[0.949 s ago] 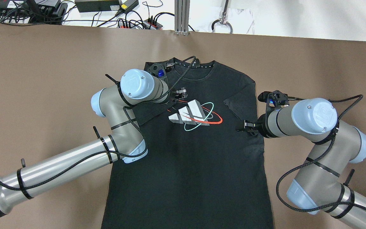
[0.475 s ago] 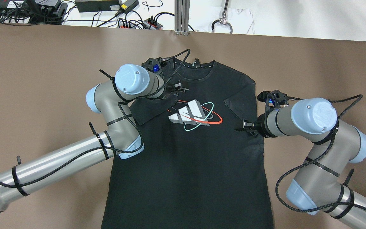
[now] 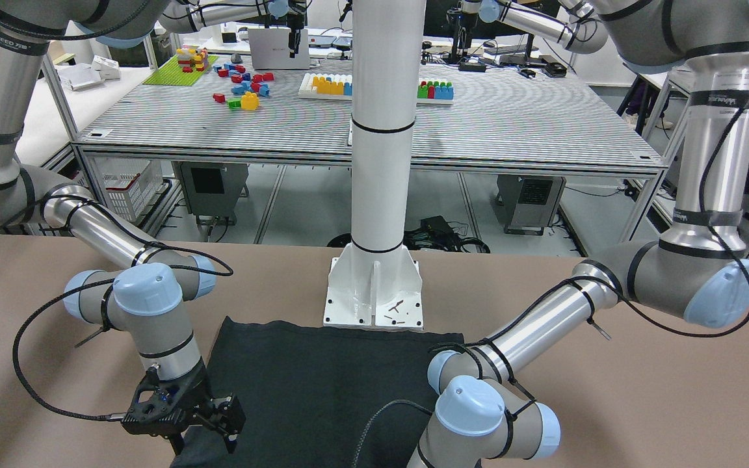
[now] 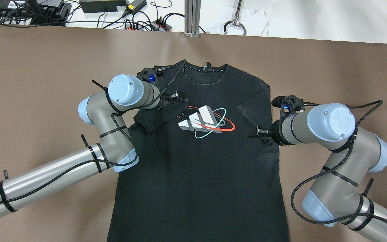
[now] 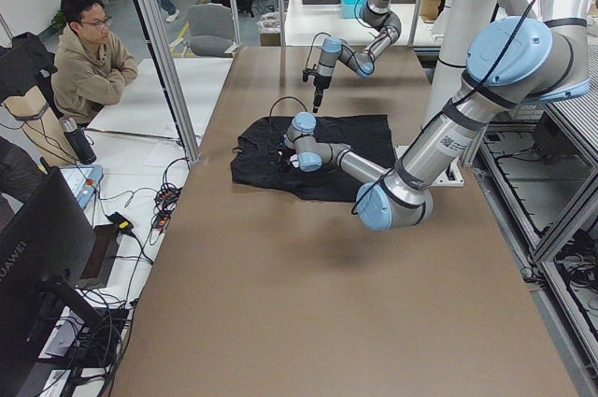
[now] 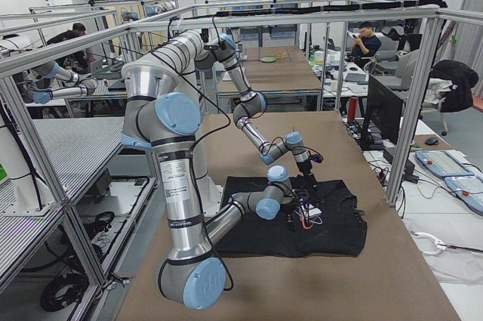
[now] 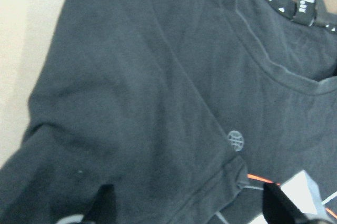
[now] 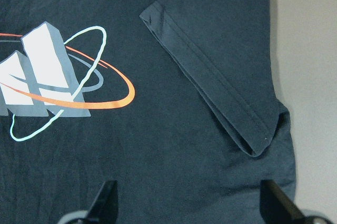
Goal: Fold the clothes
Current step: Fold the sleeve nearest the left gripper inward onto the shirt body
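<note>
The clothes are one black T-shirt (image 4: 197, 174) with a white, red and teal print (image 4: 205, 122). It lies flat on the brown table, collar (image 4: 205, 70) at the far side. Both short sleeves are folded inward onto the chest. My left gripper (image 4: 177, 99) hovers open over the folded left sleeve (image 4: 156, 117). The left wrist view shows its fingertips (image 7: 105, 203) spread with only fabric (image 7: 158, 103) below. My right gripper (image 4: 259, 132) stands open just below the folded right sleeve (image 4: 252, 109), whose hem (image 8: 226, 97) shows in the right wrist view.
The white pillar base (image 3: 374, 292) stands at the shirt's hem edge (image 3: 322, 331). Cables and power strips (image 4: 139, 20) lie beyond the table's far edge. Bare brown table (image 4: 45, 67) stretches on both sides. A person (image 5: 89, 61) sits off the table's far end.
My left arm has drawn back toward the view's left, its gripper sliding off the print toward the folded left sleeve. The right arm and the shirt have stayed put.
</note>
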